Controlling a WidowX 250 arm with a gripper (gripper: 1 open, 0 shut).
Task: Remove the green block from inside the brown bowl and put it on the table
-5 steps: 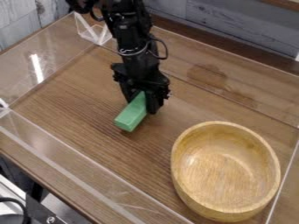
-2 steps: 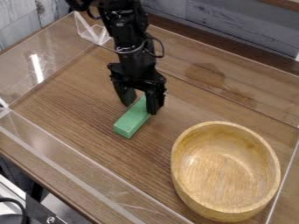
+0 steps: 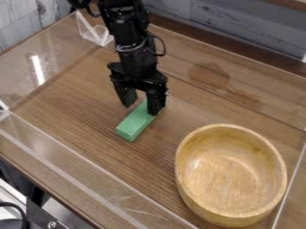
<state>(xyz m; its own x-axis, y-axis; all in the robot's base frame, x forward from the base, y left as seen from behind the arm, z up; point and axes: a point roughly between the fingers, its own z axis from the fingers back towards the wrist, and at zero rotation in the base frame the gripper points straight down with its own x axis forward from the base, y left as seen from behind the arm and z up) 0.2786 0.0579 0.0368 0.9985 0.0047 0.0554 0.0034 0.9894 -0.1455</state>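
The task looks all but finished. The green block (image 3: 135, 125) lies flat on the table (image 3: 84, 98), outside the brown bowl (image 3: 231, 172), and the bowl's hollow shows nothing but bare wood grain. The gripper (image 3: 140, 100) points straight down over the block's far end with its two dark fingers (image 3: 121, 97) spread wide, one on each side of that end; nothing is clamped between them, so I judge the block released and resting on its own. From this angle it is not clear whether a fingertip brushes the block's side. What is left, by my reading, is only for the arm to lift clear without nudging the block.

Taking the bowl's centre as the dial, the block sits at about ten o'clock from it, well apart from the rim, and the gripper stands a little further out along the same line. The block's long axis runs from roughly one o'clock to seven o'clock in the view, its near end toward the table's front edge.

Count: one green block, one wooden bowl, one robot arm with one two-fingered gripper. Clear acrylic walls (image 3: 36, 63) border the tabletop on the visible sides. No other loose object lies on the wood.
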